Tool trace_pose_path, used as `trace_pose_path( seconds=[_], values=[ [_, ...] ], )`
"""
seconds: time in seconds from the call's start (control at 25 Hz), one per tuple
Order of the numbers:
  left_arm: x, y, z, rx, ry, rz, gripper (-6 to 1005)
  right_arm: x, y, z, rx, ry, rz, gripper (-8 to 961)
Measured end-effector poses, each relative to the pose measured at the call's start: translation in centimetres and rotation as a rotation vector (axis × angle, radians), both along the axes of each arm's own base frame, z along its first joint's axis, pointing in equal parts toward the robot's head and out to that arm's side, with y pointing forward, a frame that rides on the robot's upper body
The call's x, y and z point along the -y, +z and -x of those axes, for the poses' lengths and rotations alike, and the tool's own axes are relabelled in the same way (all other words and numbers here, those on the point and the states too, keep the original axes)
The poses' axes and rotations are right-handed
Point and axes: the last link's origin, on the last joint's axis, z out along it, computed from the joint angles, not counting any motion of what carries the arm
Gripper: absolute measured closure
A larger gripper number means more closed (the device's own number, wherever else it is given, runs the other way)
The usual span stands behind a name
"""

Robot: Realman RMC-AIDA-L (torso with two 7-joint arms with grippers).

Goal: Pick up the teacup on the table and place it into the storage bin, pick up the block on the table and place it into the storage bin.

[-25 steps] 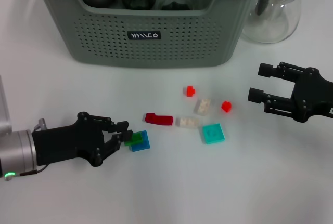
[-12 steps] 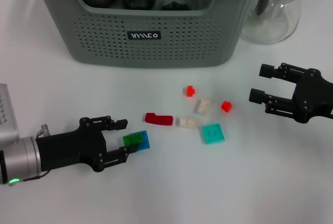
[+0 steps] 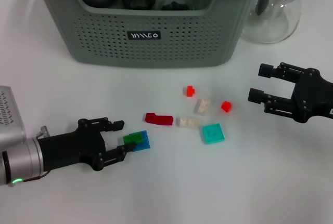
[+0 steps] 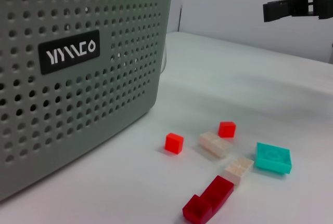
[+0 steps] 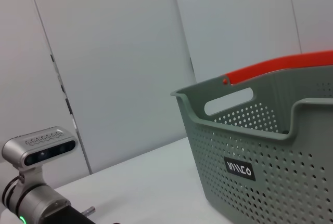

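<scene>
A green block on a blue block [image 3: 138, 141] lies on the white table. My left gripper [image 3: 124, 137] is open, low over the table, and its fingertips flank the near end of this block. More blocks lie to the right: dark red [image 3: 158, 119], white [image 3: 187, 122], white [image 3: 203, 106], teal [image 3: 213, 133], and small red ones [image 3: 190, 91] [image 3: 226, 106]. The storage bin [image 3: 151, 42] stands at the back with dark round vessels inside. No teacup shows on the table. My right gripper [image 3: 257, 82] hovers open at the right, holding nothing.
A clear glass carafe [image 3: 276, 11] with a black lid stands right of the bin. The left wrist view shows the bin wall [image 4: 78, 78], the dark red block [image 4: 208, 200], the teal block [image 4: 273, 157] and the right gripper [image 4: 299, 5] far off.
My left gripper's fingers have spread from a narrow stance at the green-and-blue block to open, and the hand has slid back slightly. The block and the right arm have not moved.
</scene>
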Motion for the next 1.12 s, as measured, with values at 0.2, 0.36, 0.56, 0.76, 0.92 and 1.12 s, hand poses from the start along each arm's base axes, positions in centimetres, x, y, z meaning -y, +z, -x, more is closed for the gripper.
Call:
trace_pose_path(
  seconds=[0.2, 0.36, 0.56, 0.76, 0.92, 1.12],
  values=[
    [0.0, -0.1, -0.1, -0.002, -0.004, 0.012, 414, 0.0, 0.0, 0.0, 0.0, -0.001, 0.0, 189],
    [0.1, -0.2, -0.2, -0.002, -0.007, 0.028, 591, 0.0, 0.0, 0.0, 0.0, -0.001, 0.0, 189],
    [0.1, 0.3, -0.5, 0.019, -0.019, 0.031, 752, 0.1, 0.1, -0.1, 0.001, -0.003, -0.001, 188],
    [0.0, 1.4, -0.9, 0.052, -0.023, 0.045, 793, 0.1, 0.1, -0.1, 0.001, -0.004, -0.001, 188],
    [0.1, 3.7, -2.1, 0.133, -0.058, 0.06, 783, 0.1, 0.1, -0.2, 0.003, -0.003, -0.001, 188],
    [-0.2, 8.2, -4.6, 0.282, -0.153, 0.087, 771, 0.0, 0.1, -0.1, 0.003, -0.002, -0.001, 189]
  ],
)
